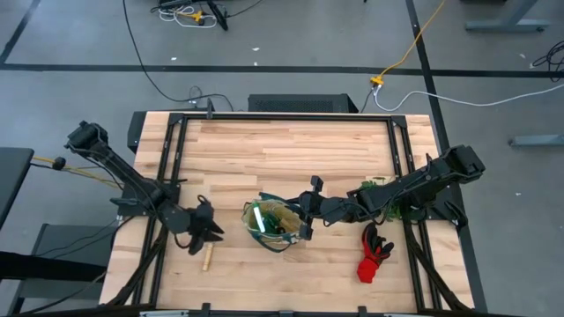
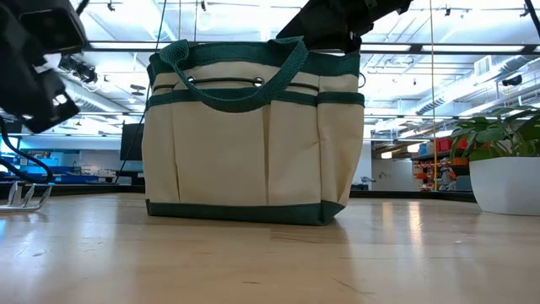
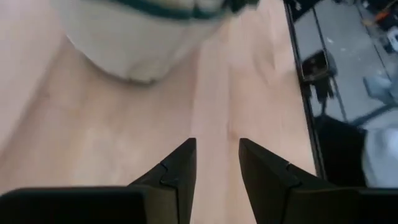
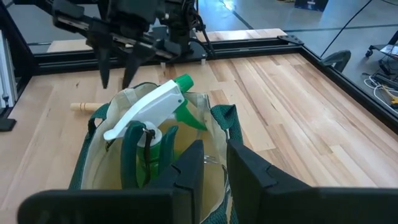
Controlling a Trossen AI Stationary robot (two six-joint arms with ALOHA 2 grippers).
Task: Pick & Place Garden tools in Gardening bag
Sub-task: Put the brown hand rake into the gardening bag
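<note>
The beige gardening bag (image 1: 275, 222) with green trim stands upright on its base at the table's middle, also in the low view (image 2: 253, 135). The green spray bottle with the white nozzle (image 4: 161, 106) stands inside it, its head above the rim. My right gripper (image 4: 214, 163) holds the bag's right rim (image 1: 304, 218). My left gripper (image 1: 208, 231) is open and empty above the table left of the bag; its fingers point down (image 4: 118, 71). A wooden-handled rake (image 1: 209, 257) lies on the table below it. The red-black gloves (image 1: 374, 255) lie at the right.
The leafy plant in a white pot (image 2: 506, 181) stands at the right, partly under my right arm (image 1: 383, 187). A black frame (image 1: 414, 158) borders the table. Bare wood lies at the far half of the table (image 1: 282, 150).
</note>
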